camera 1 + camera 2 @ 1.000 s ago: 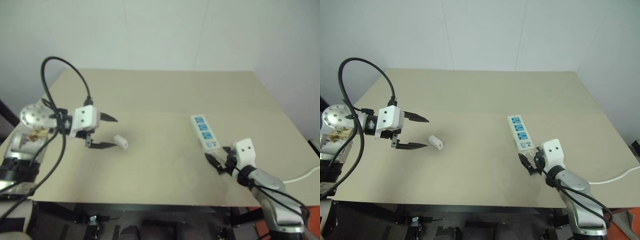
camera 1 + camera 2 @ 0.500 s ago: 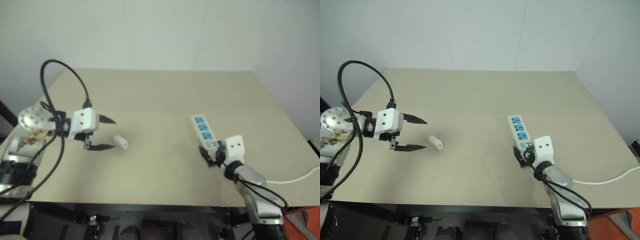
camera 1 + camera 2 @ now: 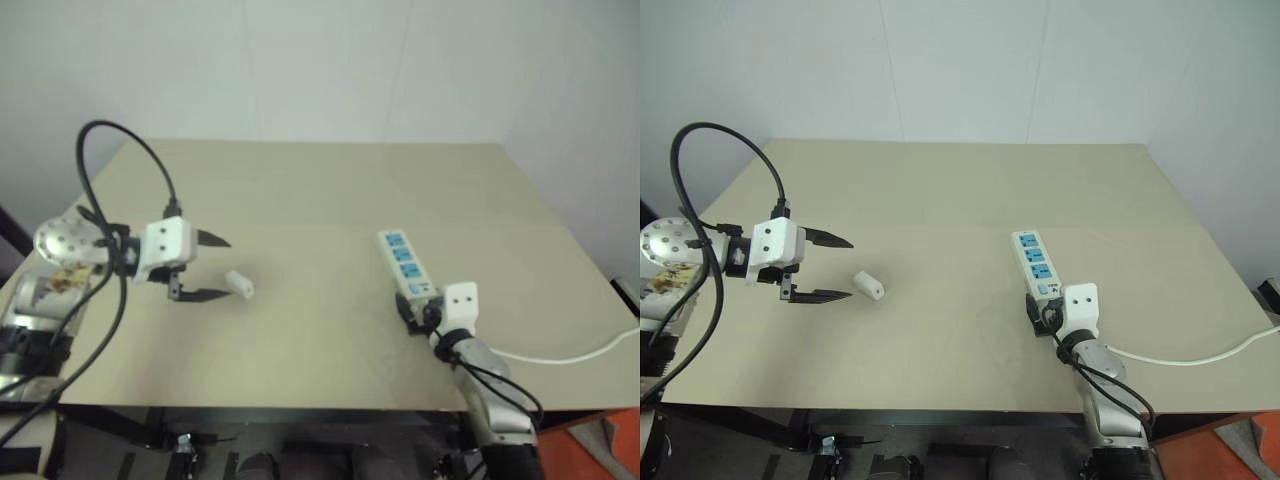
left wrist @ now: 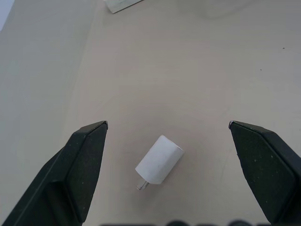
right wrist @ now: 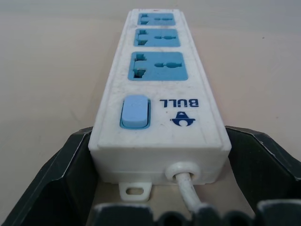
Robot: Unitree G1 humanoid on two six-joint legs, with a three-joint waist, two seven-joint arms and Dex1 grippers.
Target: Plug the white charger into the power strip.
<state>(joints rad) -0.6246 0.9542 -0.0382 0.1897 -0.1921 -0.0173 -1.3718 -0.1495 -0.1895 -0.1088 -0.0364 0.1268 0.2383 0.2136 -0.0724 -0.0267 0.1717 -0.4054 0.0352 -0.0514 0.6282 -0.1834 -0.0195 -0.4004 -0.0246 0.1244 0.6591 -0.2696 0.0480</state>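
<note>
The white charger [image 3: 240, 285] lies on its side on the tan table [image 3: 320, 190], left of centre. In the left wrist view the charger [image 4: 160, 159] rests just ahead of my left gripper [image 4: 167, 125], between its wide-spread fingers and touching neither, prongs toward the wrist. That left gripper [image 3: 225, 267] hovers open just left of it. The power strip [image 3: 405, 262], white with blue sockets, lies right of centre. My right gripper [image 5: 160, 134] is open at its cord end, a black finger [image 5: 70, 165] close on each side of the strip [image 5: 160, 94].
The strip's thin white cord [image 3: 560, 352] runs off to the table's right edge. The table's front edge lies just behind my right gripper [image 3: 415, 315]. Bare tabletop separates the charger from the strip.
My right gripper has moved forward and lower, up to the strip's cord end, so its fingers now flank that end. The left gripper and the charger have stayed put.
</note>
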